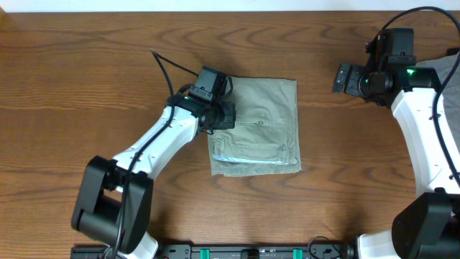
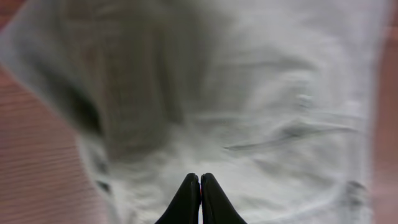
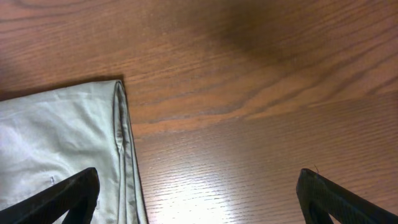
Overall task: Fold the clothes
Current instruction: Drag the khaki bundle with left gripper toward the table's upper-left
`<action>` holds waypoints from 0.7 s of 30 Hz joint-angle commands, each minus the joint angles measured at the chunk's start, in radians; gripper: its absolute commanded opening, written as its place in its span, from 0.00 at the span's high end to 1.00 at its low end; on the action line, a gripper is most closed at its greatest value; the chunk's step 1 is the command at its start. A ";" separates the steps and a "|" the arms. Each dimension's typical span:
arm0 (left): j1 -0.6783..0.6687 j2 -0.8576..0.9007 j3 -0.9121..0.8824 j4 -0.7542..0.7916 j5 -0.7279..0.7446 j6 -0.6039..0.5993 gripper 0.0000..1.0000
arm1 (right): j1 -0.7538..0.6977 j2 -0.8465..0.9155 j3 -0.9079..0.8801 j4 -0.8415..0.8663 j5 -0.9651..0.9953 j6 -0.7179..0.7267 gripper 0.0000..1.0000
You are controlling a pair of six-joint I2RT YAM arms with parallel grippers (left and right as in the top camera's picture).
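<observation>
Shorts (image 1: pixel 255 126) sit mid-desk, folded into a compact packet, roughly rectangular, a bit taller than wide. Colour is pale khaki/sage. Top face is mostly flat with a few soft wrinkles and visible seam lines running across it. The near edge isn't flush: layers are stepped, and a strip of lighter lining shows along most of it. Near-right corner flares out slightly. Far edge looks straight and clean.

Left gripper (image 1: pixel 226 116) is down at the packet's left edge, about halfway along it, arm reaching in from the near-left. From the left wrist view the gripper (image 2: pixel 200 202) is fully closed, with the two dark fingers (image 2: pixel 188 198) pressed tip to tip. Pale cloth (image 2: pixel 261 112) fills nearly the whole view right in front of them, blurred. No fabric is visible between the tips, so I can't tell whether it pinches any cloth.

Right gripper (image 1: pixel 341 78) is well off to the right of the shorts, over bare desk (image 1: pixel 86 72), holding nothing. In the right wrist view its gripper (image 3: pixel 198 186) is spread wide, fingers (image 3: pixel 65 199) at opposite lower corners of the frame with wood grain between them. That view also catches one corner of the shorts (image 3: pixel 56 137): folded edge with several stacked layers lined up, lying flat on the wood.

A grey cloth (image 1: pixel 449 68) pokes in at the desk's right edge behind the right arm, mostly cut off.
</observation>
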 commanded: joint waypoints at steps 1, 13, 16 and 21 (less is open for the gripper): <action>0.008 0.059 0.005 0.011 -0.086 -0.013 0.94 | -0.001 0.002 0.002 -0.001 0.010 -0.010 0.01; 0.023 0.192 0.005 0.114 -0.089 -0.024 0.94 | -0.001 0.002 0.002 -0.001 0.010 -0.010 0.01; 0.042 0.192 0.006 0.118 -0.113 -0.024 0.94 | -0.001 0.002 0.002 -0.001 0.010 -0.010 0.01; 0.101 0.192 0.006 0.121 -0.116 -0.024 0.94 | -0.001 0.002 0.002 -0.001 0.010 -0.010 0.01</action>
